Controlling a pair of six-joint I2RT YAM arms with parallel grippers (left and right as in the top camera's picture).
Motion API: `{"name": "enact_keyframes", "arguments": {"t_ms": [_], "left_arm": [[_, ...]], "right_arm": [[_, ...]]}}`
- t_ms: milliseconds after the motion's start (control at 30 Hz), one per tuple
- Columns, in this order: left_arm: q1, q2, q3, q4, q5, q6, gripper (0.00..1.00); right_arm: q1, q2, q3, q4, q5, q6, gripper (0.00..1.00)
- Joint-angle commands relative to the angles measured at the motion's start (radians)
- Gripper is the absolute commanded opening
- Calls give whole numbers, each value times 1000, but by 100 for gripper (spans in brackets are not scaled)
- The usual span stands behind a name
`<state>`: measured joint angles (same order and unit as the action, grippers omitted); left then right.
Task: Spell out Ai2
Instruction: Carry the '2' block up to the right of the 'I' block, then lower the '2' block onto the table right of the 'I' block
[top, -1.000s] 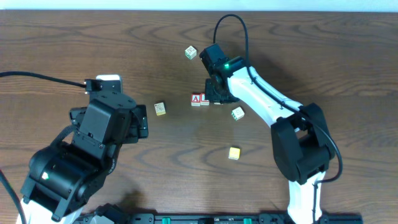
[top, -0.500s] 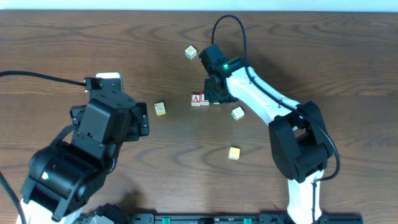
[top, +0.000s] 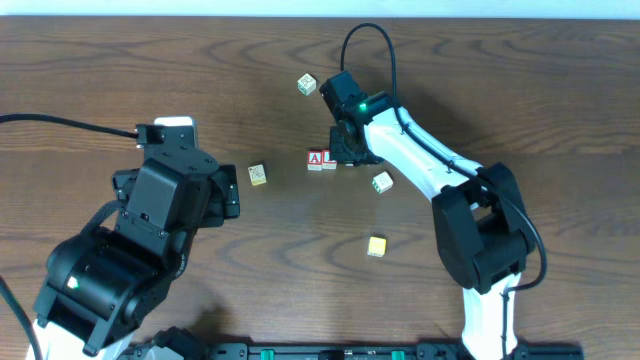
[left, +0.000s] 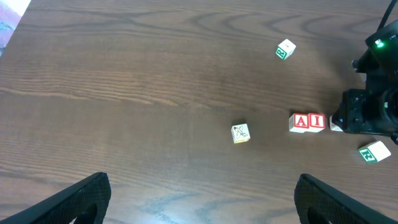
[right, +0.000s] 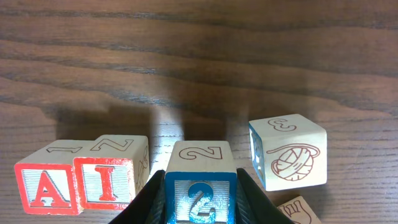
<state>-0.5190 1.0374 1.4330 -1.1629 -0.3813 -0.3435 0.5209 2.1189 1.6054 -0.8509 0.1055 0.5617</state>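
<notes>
The red A block (right: 46, 183) and the red I block (right: 106, 177) stand side by side on the table; they also show in the overhead view (top: 321, 160) and the left wrist view (left: 308, 122). My right gripper (right: 199, 199) is shut on the blue 2 block (right: 200, 190), just right of the I block. In the overhead view the right gripper (top: 347, 148) covers the 2 block. My left gripper (left: 202, 199) is open and empty, well left of the row.
A block with a yarn-ball picture (right: 287, 155) stands just right of the 2 block. Loose blocks lie around: one at the back (top: 306, 85), one left of the row (top: 258, 174), one right (top: 382, 182), a yellow one nearer the front (top: 376, 246).
</notes>
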Motion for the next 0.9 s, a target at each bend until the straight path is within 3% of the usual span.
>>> {"name": "enact_keyframes", "arguments": {"t_ms": [0, 867], "left_arm": [[3, 3, 5, 1, -18, -12, 95], [3, 20, 5, 2, -18, -12, 95]], "right_arm": [[-3, 11, -5, 2, 18, -17, 21], [18, 11, -50, 48, -1, 2, 24]]}}
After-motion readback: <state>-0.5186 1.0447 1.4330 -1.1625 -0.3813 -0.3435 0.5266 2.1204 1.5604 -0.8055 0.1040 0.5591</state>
